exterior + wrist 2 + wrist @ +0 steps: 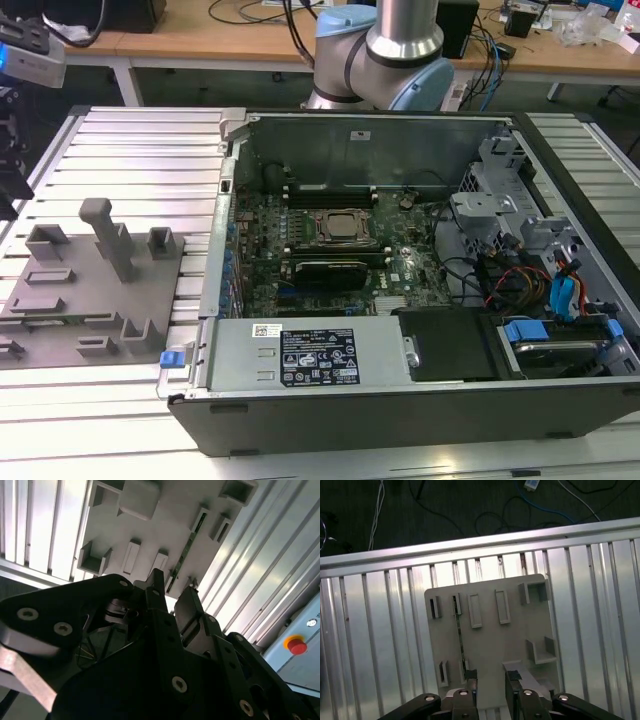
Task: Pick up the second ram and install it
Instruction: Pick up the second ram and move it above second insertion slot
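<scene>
Table (600, 580): ribbed bare metal, silvery, a bright sheen is noted. Holder plate (490, 645): grey plastic, matt, finely grained. Gripper (490, 677): black, matt; shiny metal screw heads are seen. The second ram (461, 640): dull green circuit board. Computer case (400, 420): dark, matt metal.

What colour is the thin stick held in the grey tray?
Dark green; the second ram shows best in the second wrist view.
</scene>
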You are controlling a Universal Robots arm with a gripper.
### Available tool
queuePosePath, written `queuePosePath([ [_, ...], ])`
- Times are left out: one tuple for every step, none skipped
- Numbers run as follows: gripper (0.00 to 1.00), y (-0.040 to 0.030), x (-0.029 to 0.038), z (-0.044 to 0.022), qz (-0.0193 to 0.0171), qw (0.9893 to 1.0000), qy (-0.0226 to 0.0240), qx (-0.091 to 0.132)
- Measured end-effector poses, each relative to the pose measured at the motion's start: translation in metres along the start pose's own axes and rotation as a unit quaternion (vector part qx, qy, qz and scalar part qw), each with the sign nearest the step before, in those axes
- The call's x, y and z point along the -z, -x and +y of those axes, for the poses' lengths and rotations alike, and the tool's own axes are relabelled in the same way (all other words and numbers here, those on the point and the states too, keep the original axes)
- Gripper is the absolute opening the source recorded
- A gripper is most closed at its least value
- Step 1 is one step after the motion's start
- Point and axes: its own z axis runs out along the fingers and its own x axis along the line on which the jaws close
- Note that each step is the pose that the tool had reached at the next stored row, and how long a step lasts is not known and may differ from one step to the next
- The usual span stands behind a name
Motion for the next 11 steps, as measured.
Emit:
queuePosePath([
  [0.36,0.0,-0.0008,0.0,0.0,1.0,0.0,0.0],
  [0.36,0.0,-0.0015,0.0,0.0,1.0,-0.0001,0.0],
  [0.36,0.0,-0.0023,-0.0001,0.0,1.0,-0.0001,0.0],
  [0.36,0.0,-0.003,-0.0001,0.0,1.0,0.0,0.0],
  [0.36,0.0,-0.0052,-0.0001,0.0,1.0,0.0,0.0],
  [0.36,0.0,-0.0074,-0.0002,0.0,1.0,-0.0001,0.0],
  [0.36,0.0,-0.0087,-0.0002,0.0,1.0,0.0,0.0],
  [0.36,0.0,-0.0097,-0.0002,0.0,1.0,0.0,0.0],
  [0.36,-0.0002,-0.0108,-0.0003,0.0,1.0,0.0,0.0],
  [0.36,-0.0008,-0.0118,-0.0004,-0.0006,1.0,0.0001,0.001],
  [0.36,-0.0021,-0.0126,-0.0004,-0.0017,1.0,0.0002,0.004],
])
